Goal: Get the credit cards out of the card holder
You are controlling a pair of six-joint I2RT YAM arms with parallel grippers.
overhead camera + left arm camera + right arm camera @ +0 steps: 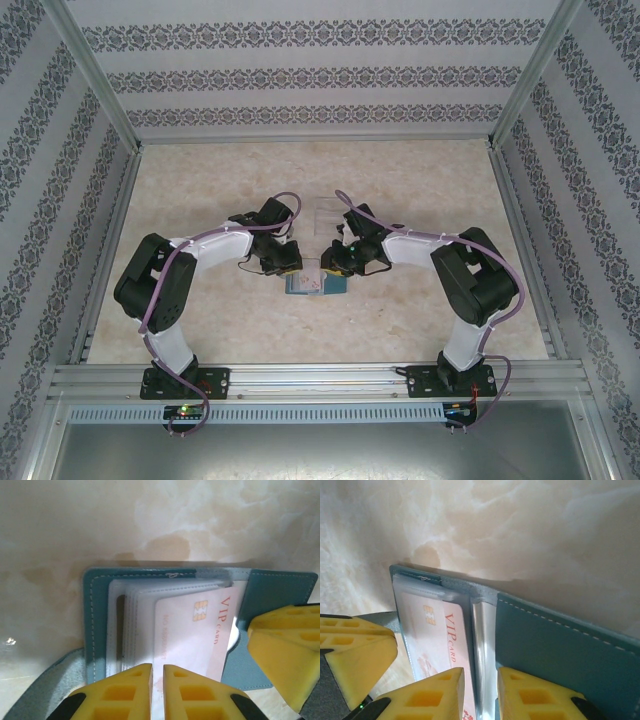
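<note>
Below the tips of my left pincer [157, 680] sits the left long edge of the pink card [192, 630]. The jaws are almost closed and, as far as I can judge, not nipping it. The card's long axis runs straight away from that pincer, slightly tilted, chip end farthest, with the far end among the clear sleeves [135, 610] of the holder [97, 610]. So the card lies right below the left pincer, and I reckon the way out is backward along that axis, toward the left arm.

The holder lies open like a book, flat on the counter [150, 520], midway between both arms. My right pincer [480, 692] comes in from the other side, jaws narrow, straddling the sleeve fold beside the right flap. It looks poised there to anchor the holder, though it isn't clamped yet. The left arm is plainly the one placed for the card, and any sideways drag would fight the sleeve.
</note>
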